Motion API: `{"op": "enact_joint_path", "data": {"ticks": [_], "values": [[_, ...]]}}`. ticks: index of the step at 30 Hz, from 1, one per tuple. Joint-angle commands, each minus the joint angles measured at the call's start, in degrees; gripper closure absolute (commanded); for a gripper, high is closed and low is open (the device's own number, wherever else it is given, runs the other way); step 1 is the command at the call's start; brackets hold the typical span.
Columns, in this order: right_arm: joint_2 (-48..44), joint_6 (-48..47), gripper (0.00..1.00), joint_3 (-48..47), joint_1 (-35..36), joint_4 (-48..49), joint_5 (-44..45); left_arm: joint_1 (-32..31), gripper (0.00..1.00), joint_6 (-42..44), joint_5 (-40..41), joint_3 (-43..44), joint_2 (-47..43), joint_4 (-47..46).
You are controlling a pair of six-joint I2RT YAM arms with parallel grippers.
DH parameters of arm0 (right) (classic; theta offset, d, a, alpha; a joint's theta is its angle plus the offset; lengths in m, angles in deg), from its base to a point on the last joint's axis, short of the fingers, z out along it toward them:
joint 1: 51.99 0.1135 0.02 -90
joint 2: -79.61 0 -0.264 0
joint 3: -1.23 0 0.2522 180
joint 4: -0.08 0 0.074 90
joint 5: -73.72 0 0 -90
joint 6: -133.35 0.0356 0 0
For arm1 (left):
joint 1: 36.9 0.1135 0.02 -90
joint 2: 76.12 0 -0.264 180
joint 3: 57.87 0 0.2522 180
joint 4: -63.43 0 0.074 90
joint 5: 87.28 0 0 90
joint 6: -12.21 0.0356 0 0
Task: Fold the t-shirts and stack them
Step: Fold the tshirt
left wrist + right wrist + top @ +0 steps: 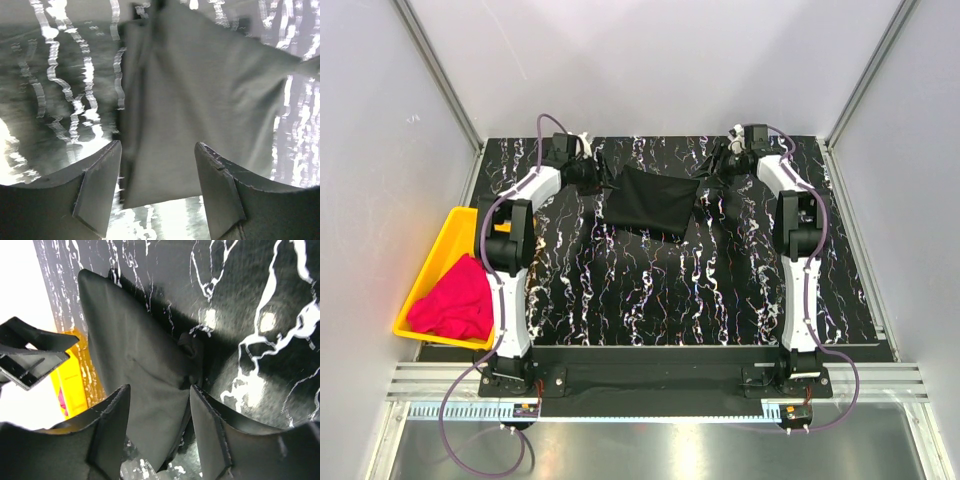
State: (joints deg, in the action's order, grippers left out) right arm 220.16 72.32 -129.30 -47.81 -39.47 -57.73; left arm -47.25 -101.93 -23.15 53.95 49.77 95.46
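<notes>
At far middle of desk [650,300], black t-shirt [650,200], long axis left to right, one end by each arm. Left fingers [97,192] apart, cloth edge between them, unclamped; right fingers [112,435] apart likewise, straddling a corner. Pink t-shirt [455,300] bunched in yellow tray [435,250], nearer left arm.
</notes>
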Motion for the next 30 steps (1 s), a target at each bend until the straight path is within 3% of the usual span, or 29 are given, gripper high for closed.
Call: {"op": "enact_joint_path", "data": {"ticks": [1,7,16,20,21,24,30], "values": [[1.7,-3.7,0.44,-3.7,0.1,-1.3,0.9,0.7,0.35,4.3,1.4,3.5,1.6,3.4],[4.7,-4.8,0.53,-7.6,0.2,-2.9,1.5,0.6,0.35,5.0,-0.3,5.5,4.8,4.9],[6.8,-4.6,0.56,-11.0,0.3,-4.4,2.0,0.5,0.42,4.5,-4.5,6.6,7.8,4.9],[7.1,-3.7,0.69,-11.9,0.4,-4.5,2.3,0.6,0.63,4.3,-5.2,6.0,7.9,4.9],[7.0,-3.7,0.75,-11.9,0.4,-4.5,2.6,0.7,0.79,4.2,-5.4,5.8,7.8,4.9],[6.2,-3.1,0.84,-12.3,0.3,-4.4,4.1,0.8,1.00,4.0,-5.4,4.4,6.8,4.9],[7.0,-1.1,0.94,-15.0,0.3,-4.5,6.6,1.7,1.00,2.5,-4.5,0.9,4.3,4.9]]}}
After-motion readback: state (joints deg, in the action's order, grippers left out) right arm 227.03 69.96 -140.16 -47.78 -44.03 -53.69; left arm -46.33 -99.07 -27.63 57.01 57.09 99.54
